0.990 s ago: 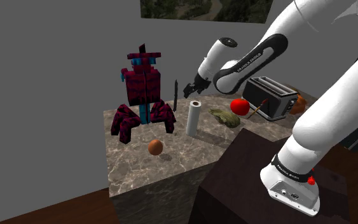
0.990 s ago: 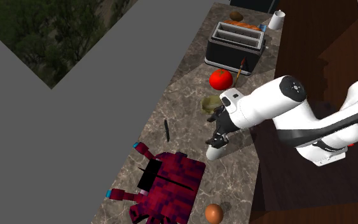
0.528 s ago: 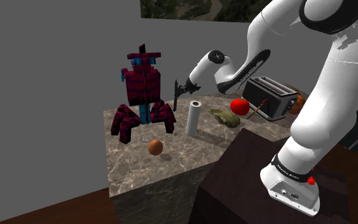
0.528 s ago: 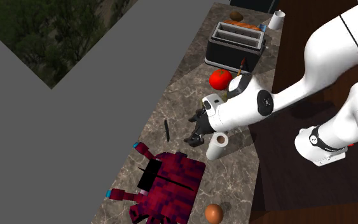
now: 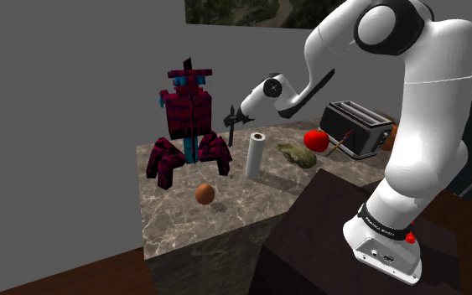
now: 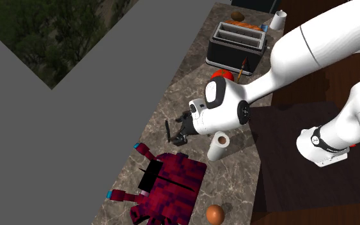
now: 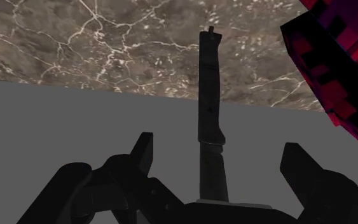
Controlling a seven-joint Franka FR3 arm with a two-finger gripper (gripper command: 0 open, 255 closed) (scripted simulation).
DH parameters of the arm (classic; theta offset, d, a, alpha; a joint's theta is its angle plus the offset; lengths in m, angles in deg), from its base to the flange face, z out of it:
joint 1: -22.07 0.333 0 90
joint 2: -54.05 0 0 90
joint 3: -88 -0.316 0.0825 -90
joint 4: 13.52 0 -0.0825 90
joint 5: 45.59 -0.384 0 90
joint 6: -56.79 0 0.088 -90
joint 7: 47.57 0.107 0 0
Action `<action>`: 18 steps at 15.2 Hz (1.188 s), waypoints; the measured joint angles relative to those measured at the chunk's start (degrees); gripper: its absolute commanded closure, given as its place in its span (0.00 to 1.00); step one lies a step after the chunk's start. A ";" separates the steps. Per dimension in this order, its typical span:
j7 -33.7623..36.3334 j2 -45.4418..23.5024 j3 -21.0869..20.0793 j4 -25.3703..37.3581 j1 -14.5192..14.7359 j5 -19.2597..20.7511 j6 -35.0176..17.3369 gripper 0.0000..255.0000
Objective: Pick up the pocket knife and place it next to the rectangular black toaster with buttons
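The pocket knife is a thin black strip standing on end against the grey wall at the back of the marble counter. It also shows in the second exterior view and close up in the wrist view. My gripper hangs right at the knife, open. Its fingers stand wide apart on either side of the handle and do not touch it. The black toaster stands far along the counter, at the shoulder view's right.
A red and blue blocky figure stands close beside the knife. A white paper roll stands under my forearm. A red tomato, an olive lump and a brown ball also sit on the counter.
The arm has swung toward the shoulder view's left, past the paper roll, bringing the open gripper up to the knife. The knife has not moved.
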 measured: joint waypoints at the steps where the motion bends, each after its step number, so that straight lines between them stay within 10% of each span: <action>1: -0.02 -0.89 -0.01 0.93 -0.05 0.03 0.00 0.00; 10: 1.60 -4.36 -0.40 4.23 -0.47 1.95 0.21 0.00; 11: 1.60 -4.36 -0.40 4.23 -0.47 1.95 0.21 1.00; 18: 1.61 -4.36 -0.40 4.23 -0.48 1.96 0.21 1.00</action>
